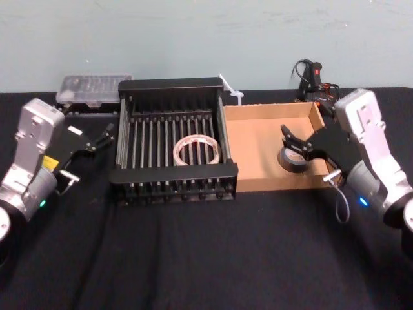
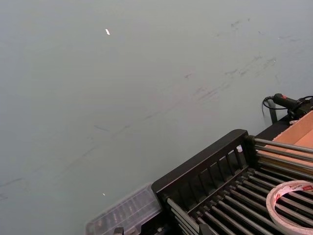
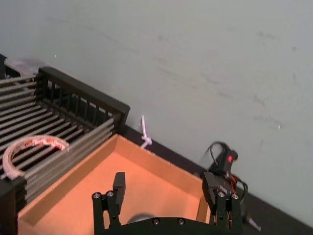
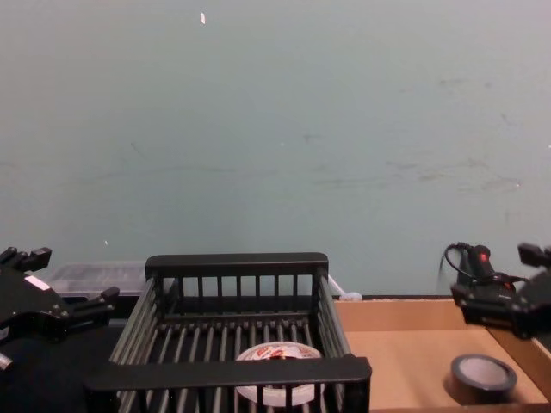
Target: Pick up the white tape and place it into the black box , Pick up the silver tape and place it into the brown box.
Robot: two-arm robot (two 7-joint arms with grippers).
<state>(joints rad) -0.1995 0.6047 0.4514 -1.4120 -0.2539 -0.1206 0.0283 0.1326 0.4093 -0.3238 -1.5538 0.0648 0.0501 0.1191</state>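
**A:** Where are the 2 rolls?

**B:** The thin white tape [image 1: 193, 138] lies flat on the black box [image 1: 171, 173] bars. The fat silver tape [image 4: 483, 376] sits in the cardboard brown box [image 1: 258, 148].

**A:** And the grippers?

**B:** The right gripper [image 1: 291, 139] hangs over the silver tape, jaws spread. The left gripper [image 1: 106, 137], spread too, is near the clear case [image 1: 93, 90].

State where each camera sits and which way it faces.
Head: high, looking down at black box, brown box, left gripper, right gripper.
Chest: low, facing the wall across both boxes; gripper at each edge.
Left wrist: beside black box, facing wall.
Right wrist: over brown box; its open fingers.
All four share the white tape.
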